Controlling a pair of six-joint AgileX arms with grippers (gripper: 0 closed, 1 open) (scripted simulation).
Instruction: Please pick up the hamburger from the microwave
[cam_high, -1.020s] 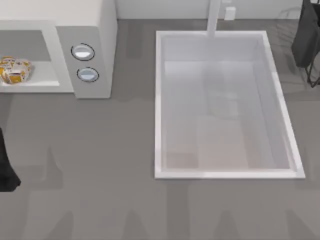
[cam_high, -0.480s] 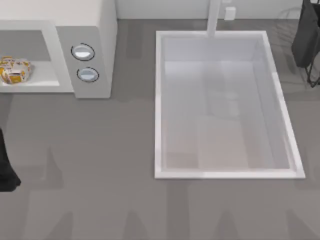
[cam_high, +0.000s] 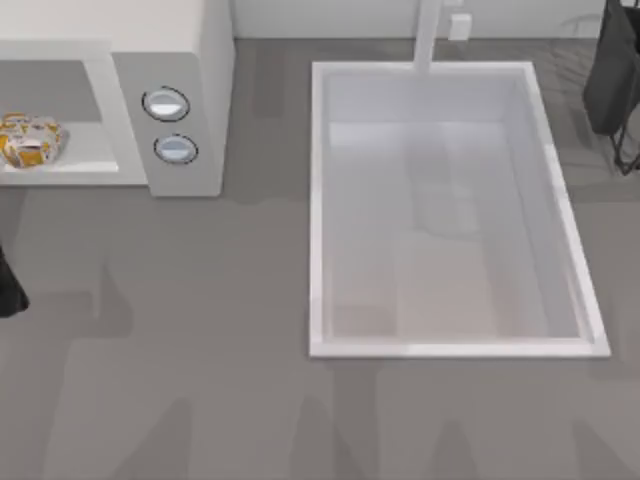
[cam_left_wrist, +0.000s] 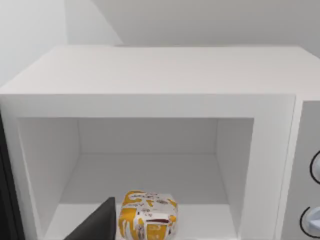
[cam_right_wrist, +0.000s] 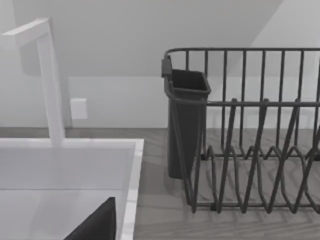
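The hamburger (cam_high: 30, 140), a small orange-yellow and white wrapped lump, lies on the floor of the microwave (cam_high: 180, 60) cavity near its front edge, at the table's back left. In the left wrist view the hamburger (cam_left_wrist: 148, 216) sits low in the open white microwave (cam_left_wrist: 150, 75) cavity, straight ahead. A dark part of my left gripper (cam_left_wrist: 97, 224) shows just beside it and nearer the camera. From above, my left arm (cam_high: 8, 285) is a dark shape at the table's left edge, in front of the microwave. A dark part of my right gripper (cam_right_wrist: 95, 224) hangs over the sink's corner.
A white sink basin (cam_high: 320, 210) with a white tap (cam_high: 428, 35) takes up the table's middle and right. A dark wire dish rack (cam_right_wrist: 250, 150) with a cutlery holder (cam_high: 610, 70) stands at the back right. Two round knobs (cam_high: 166, 104) sit on the microwave panel.
In the top view my left arm has moved back toward the microwave and further off the left edge. The hamburger has stayed in place.
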